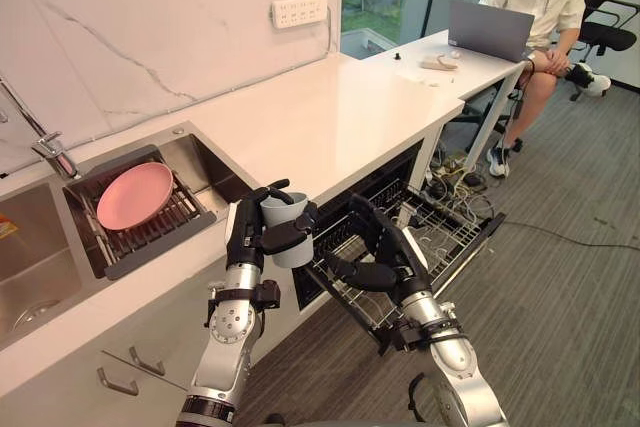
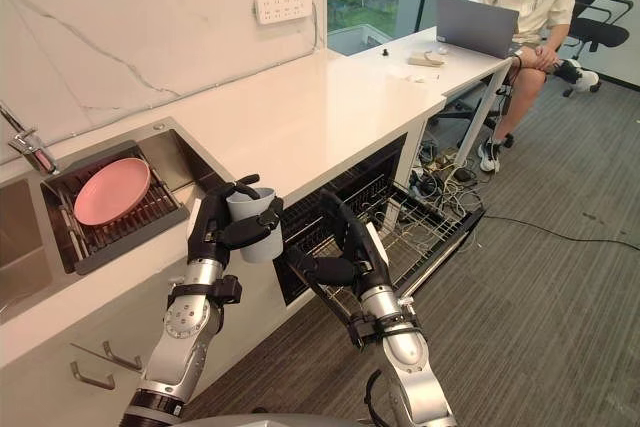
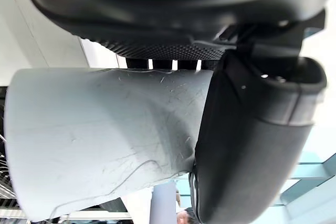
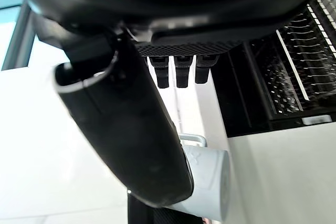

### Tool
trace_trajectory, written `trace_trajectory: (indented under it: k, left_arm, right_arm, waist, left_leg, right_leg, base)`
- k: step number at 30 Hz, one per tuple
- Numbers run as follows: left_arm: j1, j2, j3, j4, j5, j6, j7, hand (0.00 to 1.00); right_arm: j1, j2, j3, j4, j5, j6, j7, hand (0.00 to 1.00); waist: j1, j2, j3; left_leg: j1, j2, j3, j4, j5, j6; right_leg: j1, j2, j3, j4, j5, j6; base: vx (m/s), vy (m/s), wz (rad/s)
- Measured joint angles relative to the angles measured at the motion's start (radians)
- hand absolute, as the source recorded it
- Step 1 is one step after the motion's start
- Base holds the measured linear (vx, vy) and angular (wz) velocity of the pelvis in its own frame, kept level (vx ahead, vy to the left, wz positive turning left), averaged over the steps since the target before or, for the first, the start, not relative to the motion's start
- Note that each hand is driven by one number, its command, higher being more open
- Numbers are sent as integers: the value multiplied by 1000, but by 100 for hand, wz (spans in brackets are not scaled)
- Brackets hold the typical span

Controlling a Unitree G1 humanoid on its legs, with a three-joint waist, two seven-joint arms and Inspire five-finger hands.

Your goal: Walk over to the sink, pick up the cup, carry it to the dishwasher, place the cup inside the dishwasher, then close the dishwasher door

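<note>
The left hand (image 1: 246, 235) is curled round the cup (image 1: 296, 251), with the fingers wrapped behind its wall and the thumb across the front at about mid-height. The cup stands upright in that grip with its mouth up, held in the air just off the edge of the counter (image 1: 330, 117).

The right hand (image 1: 393, 262) hangs just beside the cup on the thumb side of the left hand. Its fingers are straight and spread and it holds nothing. Beyond and below it the dishwasher rack (image 1: 440, 237) is pulled out, well within reach of either hand. The sink (image 1: 200, 162) lies off the back of the left hand, with a pink plate (image 1: 134, 195) still in it.

The cup looks small, pale grey and empty, so it is likely light. In the left wrist view its wall is matt and marked with fine scratches. That suggests hard plastic, though the view is too close to be sure and it may be glazed ware. Either way it should be stiff under the fingers and not very slippery.

It widens toward the rim, so a grip round the middle of the wall suits it, since the flare above the fingers keeps it from sliding down through them. A moderate squeeze should be enough. For the rack, it will probably need tipping mouth-down and letting go low, so that it does not topple among the wires.
</note>
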Motion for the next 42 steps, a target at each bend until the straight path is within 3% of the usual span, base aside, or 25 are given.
trace_trajectory:
  k: [14,33,42]
  left_arm:
    - [-9,23,-86,27,-50,1,-57,30]
    - [-19,69,-92,25,-132,1,-55,30]
    - [-26,101,-92,26,-205,0,-38,30]
  right_arm:
    - [-115,-26,65,150,-9,26,-20,90]
    - [-224,-28,149,226,-4,44,-61,90]
    - [-280,-28,193,265,69,55,-65,90]
  waist:
    - [3,1,-3]
    - [37,-2,-10]
    - [46,-7,-15]
  left_leg:
    - [15,-1,-14,-43,34,-7]
    - [-14,-7,-67,-43,50,-9]
    - [-19,-6,-71,-43,53,-8]
  right_leg:
    - [8,0,-20,-8,0,0]
    - [11,5,-73,-14,0,1]
    - [9,6,-77,-13,1,0]
  base:
    - [-4,-3,3]
    - [-15,-14,8]
    - [-6,-4,2]
